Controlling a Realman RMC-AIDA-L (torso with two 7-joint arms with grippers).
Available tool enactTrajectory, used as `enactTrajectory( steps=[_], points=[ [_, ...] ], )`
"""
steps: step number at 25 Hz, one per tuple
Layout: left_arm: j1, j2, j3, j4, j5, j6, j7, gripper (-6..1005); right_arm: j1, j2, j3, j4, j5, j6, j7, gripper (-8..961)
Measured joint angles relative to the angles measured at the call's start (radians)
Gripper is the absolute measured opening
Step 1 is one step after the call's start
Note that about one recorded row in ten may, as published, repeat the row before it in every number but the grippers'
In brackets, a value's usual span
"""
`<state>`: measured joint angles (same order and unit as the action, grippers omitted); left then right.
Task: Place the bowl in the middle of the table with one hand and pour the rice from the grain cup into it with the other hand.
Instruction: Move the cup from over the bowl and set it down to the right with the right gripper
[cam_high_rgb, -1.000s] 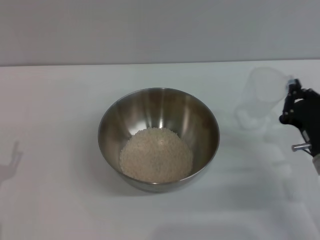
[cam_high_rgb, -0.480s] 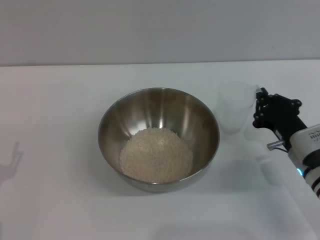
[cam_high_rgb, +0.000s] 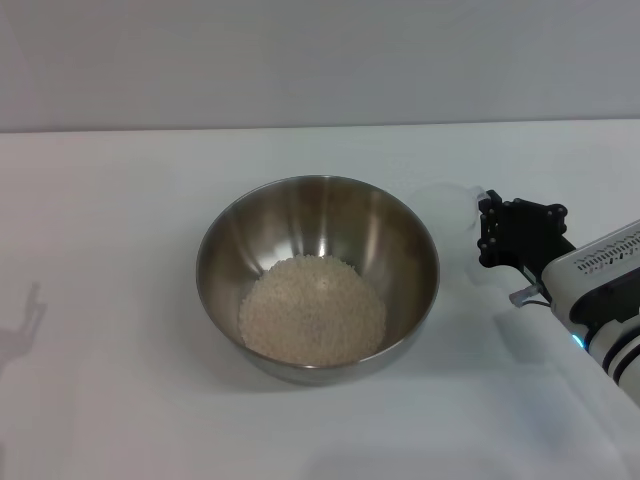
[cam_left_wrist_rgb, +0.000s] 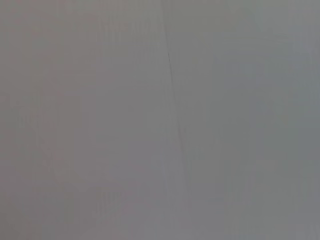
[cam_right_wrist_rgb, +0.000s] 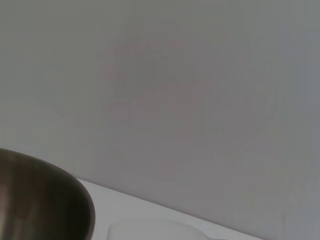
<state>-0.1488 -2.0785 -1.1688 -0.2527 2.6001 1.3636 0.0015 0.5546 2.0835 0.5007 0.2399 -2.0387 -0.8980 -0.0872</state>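
The steel bowl stands in the middle of the white table, with a mound of rice on its bottom. Just right of the bowl's rim hangs the clear grain cup, which looks empty. My right gripper is shut on the cup's right side, above the table. The right wrist view catches the bowl's inner wall and the cup's rim. My left gripper is out of view, and its wrist view shows only a flat grey surface.
A grey wall runs behind the table's far edge. A faint arm shadow lies on the table at the far left. Bare tabletop lies all around the bowl.
My right gripper has carried the grain cup leftward and lower, from the table's far right to just beside the bowl's right rim. The bowl and rice have not moved.
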Motion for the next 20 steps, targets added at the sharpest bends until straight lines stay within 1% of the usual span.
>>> enactTrajectory(
  steps=[11, 18, 20],
  points=[
    [0.0, 0.0, 0.0, -0.003, 0.0, 0.0, 0.0, 811, -0.001, 0.002, -0.003, 0.013, 0.0, 0.003, 0.003, 150],
    [-0.001, 0.0, 0.0, -0.005, 0.0, 0.0, 0.0, 811, -0.016, 0.005, -0.048, 0.02, 0.0, 0.002, 0.003, 156],
    [-0.002, 0.0, 0.0, -0.005, 0.0, 0.0, 0.0, 811, -0.022, 0.005, -0.05, 0.02, 0.0, 0.0, 0.003, 244]
  ],
)
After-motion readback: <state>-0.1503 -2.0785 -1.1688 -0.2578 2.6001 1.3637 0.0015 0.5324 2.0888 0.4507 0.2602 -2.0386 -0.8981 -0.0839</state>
